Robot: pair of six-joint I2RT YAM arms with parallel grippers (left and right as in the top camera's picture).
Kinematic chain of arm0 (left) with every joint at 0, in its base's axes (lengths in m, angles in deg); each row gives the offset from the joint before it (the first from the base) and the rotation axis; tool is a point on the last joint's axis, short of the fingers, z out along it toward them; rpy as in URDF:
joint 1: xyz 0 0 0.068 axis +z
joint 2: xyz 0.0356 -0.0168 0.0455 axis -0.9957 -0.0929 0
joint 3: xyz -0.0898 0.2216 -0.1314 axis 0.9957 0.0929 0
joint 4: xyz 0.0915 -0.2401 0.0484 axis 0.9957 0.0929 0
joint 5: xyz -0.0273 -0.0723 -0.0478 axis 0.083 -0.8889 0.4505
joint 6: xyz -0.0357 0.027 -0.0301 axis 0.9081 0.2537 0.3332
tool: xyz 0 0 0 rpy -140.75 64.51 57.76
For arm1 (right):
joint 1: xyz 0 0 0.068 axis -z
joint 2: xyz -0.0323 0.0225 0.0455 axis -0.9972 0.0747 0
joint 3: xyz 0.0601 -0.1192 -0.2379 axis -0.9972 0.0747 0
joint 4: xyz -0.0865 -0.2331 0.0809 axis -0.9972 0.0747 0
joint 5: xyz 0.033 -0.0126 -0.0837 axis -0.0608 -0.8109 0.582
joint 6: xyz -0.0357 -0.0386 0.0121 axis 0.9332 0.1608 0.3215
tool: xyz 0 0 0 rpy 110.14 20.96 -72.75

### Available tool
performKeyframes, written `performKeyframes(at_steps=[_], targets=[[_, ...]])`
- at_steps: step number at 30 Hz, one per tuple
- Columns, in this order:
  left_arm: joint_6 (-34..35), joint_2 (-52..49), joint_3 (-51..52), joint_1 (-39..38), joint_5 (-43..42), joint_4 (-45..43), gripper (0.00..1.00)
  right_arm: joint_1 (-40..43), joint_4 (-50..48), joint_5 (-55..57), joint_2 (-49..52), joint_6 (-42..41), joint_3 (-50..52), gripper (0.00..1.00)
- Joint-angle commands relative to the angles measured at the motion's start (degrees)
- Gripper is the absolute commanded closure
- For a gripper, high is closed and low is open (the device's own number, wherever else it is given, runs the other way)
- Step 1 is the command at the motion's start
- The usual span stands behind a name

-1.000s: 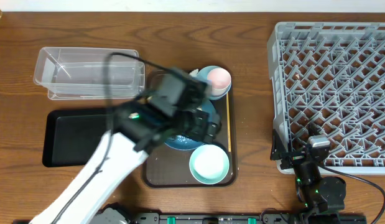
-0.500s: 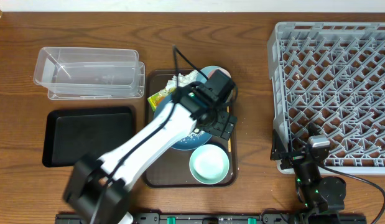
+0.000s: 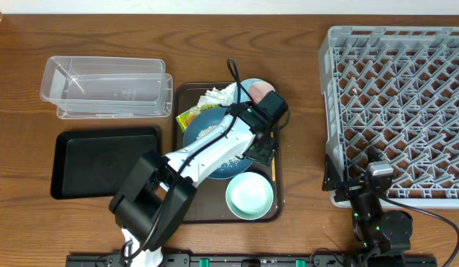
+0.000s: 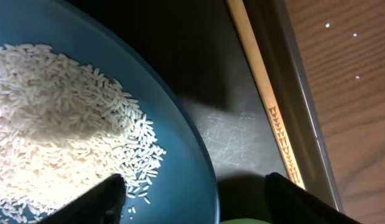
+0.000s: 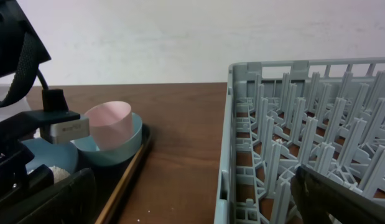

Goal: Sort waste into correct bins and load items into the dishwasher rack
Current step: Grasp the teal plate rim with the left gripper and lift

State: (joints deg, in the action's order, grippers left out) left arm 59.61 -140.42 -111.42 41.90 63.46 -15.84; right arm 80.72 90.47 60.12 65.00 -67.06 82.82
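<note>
Dark-blue dish (image 4: 180,143) sits on the brown tray (image 4: 242,130), rice (image 4: 61,118) heaped in it. My left end effector (image 4: 192,186) has come down and straddles its rim, jaws apart but narrowing; a grasp looks imminent, rice unsorted.

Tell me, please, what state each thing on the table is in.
Clear tub, empty.
Black tray, empty.
Dark-blue dish, holding rice.
Mint bowl, upright, empty.
Pink cup, sitting in light-blue bowl.
Rack, empty.
Left gripper, open astride dish rim.
Right gripper, open, holding nothing.
</note>
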Motion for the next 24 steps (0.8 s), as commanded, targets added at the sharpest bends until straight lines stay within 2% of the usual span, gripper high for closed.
performKeyframes(at_steps=[1,4,12,17,24], targets=[[0.35,-0.66,-0.72,-1.16,2.58,-0.26,0.33,0.63,0.22,0.17,-0.37,0.59,0.07,0.01],[0.61,-0.66,-0.70,-2.05,3.96,-0.90,0.41,0.63,0.22,0.20,-0.37,0.59,0.07,0.01],[3.37,-0.66,2.08,-3.08,6.82,-2.56,0.41,0.63,0.22,0.17,-0.37,0.59,0.07,0.01],[3.37,-0.66,2.25,-3.08,6.84,-2.95,0.49,0.63,0.22,0.17,-0.37,0.59,0.07,0.01],[3.37,-0.66,2.67,-3.08,6.84,-4.13,0.54,0.63,0.22,0.20,-0.37,0.59,0.07,0.01]])
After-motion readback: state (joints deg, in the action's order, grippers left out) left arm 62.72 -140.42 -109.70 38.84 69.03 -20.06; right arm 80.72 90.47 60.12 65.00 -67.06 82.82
